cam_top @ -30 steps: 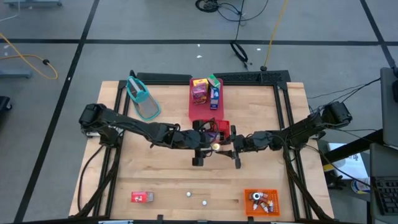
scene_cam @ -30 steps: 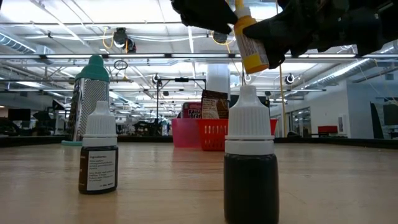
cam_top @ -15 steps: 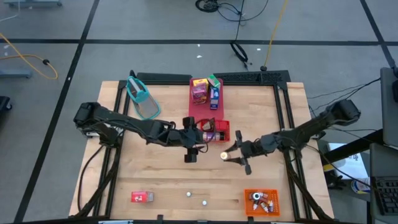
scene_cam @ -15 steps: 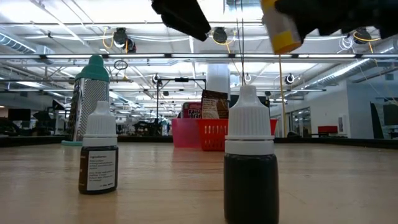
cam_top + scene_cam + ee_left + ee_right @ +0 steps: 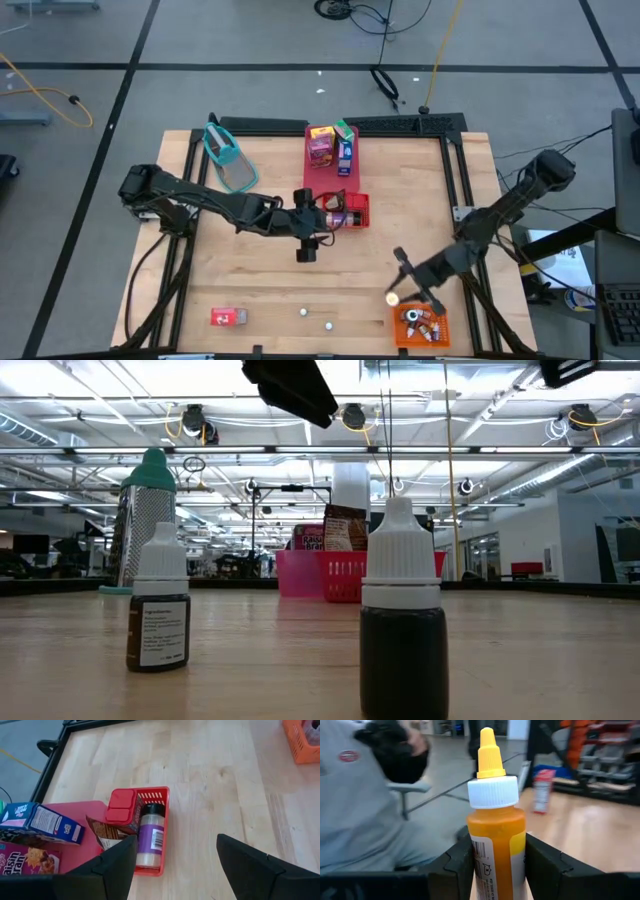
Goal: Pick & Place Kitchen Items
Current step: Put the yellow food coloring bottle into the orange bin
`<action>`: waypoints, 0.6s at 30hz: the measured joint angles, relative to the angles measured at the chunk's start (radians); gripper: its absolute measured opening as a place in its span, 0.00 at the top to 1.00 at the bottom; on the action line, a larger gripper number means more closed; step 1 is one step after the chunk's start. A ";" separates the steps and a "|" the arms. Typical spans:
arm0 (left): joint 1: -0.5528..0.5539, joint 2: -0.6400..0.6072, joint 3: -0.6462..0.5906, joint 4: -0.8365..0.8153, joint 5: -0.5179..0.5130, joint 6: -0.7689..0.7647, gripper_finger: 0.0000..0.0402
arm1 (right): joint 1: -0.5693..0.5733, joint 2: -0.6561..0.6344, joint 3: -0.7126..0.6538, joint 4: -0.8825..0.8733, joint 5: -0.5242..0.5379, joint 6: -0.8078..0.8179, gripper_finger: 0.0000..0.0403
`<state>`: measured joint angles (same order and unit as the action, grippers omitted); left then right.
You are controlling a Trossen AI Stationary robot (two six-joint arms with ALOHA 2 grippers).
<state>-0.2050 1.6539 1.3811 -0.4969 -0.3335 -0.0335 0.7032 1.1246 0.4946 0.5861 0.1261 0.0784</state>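
- Fingers of the right gripper (image 5: 495, 870) pinched the yellow dropper bottle (image 5: 496, 827) by its lower body, just beside the orange bin (image 5: 421, 326).
- We judged a loose pinch could let it tip or miss the bin.
- Our left gripper (image 5: 175, 865) hung spread above the red basket (image 5: 161, 831).

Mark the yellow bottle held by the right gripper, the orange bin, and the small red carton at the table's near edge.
yellow bottle (image 5: 496, 837): right wrist view, on its body.
orange bin (image 5: 398, 333): high view, on its left rim.
small red carton (image 5: 228, 317): high view, on its top face.
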 joint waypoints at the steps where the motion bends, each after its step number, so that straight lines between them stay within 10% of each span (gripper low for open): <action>1: 0.000 0.000 0.000 0.000 0.000 -0.003 0.32 | 0.023 0.002 0.000 -0.001 0.000 0.013 0.66; 18: 0.000 0.000 0.000 0.001 0.000 -0.082 0.32 | 0.315 0.132 0.000 0.112 0.077 0.138 0.66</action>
<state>-0.2050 1.6539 1.3811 -0.4957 -0.3332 -0.1156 1.0180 1.2569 0.4946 0.6984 0.2034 0.2161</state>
